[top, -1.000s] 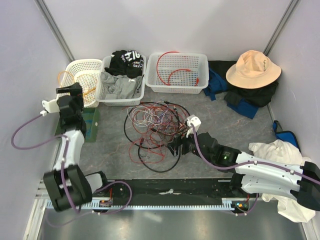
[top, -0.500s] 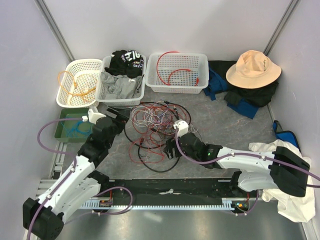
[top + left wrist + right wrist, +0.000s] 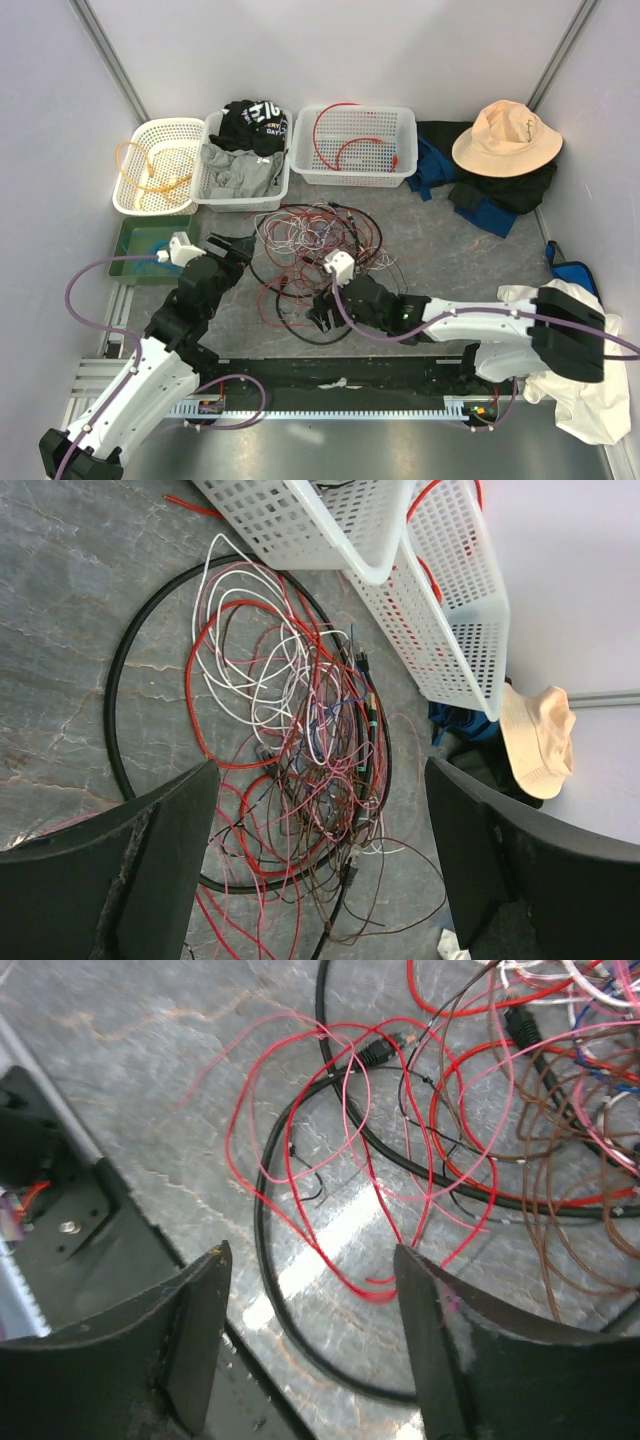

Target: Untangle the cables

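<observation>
The cables (image 3: 312, 255) lie in one tangled heap mid-table: red, pink, white and brown wires inside a thick black loop. My left gripper (image 3: 232, 250) is open and empty at the heap's left edge. Its wrist view shows the tangle (image 3: 300, 740) between the spread fingers (image 3: 120, 880). My right gripper (image 3: 320, 312) is open and empty over the heap's near edge. In its wrist view, a red wire loop (image 3: 330, 1250) and a black cable (image 3: 275, 1300) lie under the gap, untouched.
At the back stand a round white basket (image 3: 140, 135) holding an orange cable, a basket of clothes (image 3: 243, 160), and a basket (image 3: 355, 175) holding a red cable. A green tray (image 3: 135, 250) sits left. A hat (image 3: 505, 135), dark clothes and a white cloth (image 3: 560, 300) lie to the right.
My left arm swung from the far left by the round basket over to the heap's left edge. My right gripper moved left and nearer along the heap's near edge. Both stayed open.
</observation>
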Tool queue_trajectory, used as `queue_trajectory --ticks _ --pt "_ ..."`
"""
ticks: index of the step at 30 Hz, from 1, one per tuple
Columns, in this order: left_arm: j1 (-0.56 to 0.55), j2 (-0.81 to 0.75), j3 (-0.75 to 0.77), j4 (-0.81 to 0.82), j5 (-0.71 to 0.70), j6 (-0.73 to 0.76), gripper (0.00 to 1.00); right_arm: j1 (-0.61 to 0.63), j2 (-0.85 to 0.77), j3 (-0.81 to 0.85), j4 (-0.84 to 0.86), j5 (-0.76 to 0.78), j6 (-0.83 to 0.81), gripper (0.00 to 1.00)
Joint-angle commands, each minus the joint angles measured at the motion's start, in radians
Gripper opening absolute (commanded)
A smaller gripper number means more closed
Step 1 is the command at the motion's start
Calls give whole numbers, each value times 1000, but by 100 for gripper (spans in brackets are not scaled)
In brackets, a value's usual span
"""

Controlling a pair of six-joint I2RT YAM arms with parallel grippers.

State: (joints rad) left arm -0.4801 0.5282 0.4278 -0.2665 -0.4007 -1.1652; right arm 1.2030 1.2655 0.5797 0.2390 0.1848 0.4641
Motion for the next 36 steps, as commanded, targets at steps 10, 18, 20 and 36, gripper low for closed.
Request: queue_trajectory --ticks 10,18,20,36 --pt "-5 -51 -3 -22 11 47 86 9 77 232 -207 225 -59 1" --pt "-3 -102 -3 -37 -16 38 83 10 -247 520 -455 412 -178 0" --pt "-3 -97 -6 -37 -18 16 83 9 -281 621 -500 452 -196 0" --pt "-3 62 16 21 166 119 83 9 -316 1032 -607 530 -338 0"
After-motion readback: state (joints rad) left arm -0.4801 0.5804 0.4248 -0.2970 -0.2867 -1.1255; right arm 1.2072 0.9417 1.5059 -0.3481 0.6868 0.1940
